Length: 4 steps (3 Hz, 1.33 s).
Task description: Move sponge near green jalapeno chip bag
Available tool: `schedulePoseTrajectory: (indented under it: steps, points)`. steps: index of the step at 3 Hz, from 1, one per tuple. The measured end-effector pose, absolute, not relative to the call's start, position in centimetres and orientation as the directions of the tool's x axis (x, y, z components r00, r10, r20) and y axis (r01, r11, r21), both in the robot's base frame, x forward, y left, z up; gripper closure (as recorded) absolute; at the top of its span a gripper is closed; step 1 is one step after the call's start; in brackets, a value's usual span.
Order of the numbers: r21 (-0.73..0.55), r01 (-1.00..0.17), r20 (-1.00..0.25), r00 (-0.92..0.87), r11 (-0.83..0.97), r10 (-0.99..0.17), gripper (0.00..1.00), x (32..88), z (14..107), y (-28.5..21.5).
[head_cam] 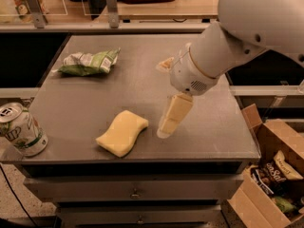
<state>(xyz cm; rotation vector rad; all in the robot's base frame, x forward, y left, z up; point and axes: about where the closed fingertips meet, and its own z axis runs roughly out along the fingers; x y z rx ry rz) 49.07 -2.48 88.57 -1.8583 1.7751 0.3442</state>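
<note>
A: What is seen at lower centre?
B: A pale yellow, wavy-sided foam sponge (122, 133) is laid there; the boxy pale yellow gripper (167, 127) is held just right of it.
A: And upper left?
B: A crumpled light green foil chip bag (89, 63) is seen, well apart.

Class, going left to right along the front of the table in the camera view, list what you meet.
green-and-white soda can → pale yellow wavy foam sponge → pale yellow tool, just right of the sponge → open cardboard box
</note>
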Motion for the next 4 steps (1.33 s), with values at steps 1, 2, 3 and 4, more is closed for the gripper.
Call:
schedulePoseTrajectory:
  steps: [1, 2, 3, 4]
  points:
    - [-0.173, -0.983, -0.585, 0.157, -0.066, -0.795, 0.00, 47.7, 87.8, 0.5]
    - [-0.135, -0.981, -0.621, 0.192, -0.138, -0.760, 0.00, 46.2, 86.5, 3.0]
    - [-0.097, -0.979, -0.634, 0.199, -0.178, -0.748, 0.00, 45.7, 84.6, 4.6]
    - [-0.061, -0.978, -0.639, 0.190, -0.198, -0.745, 0.00, 45.4, 83.0, 5.5]
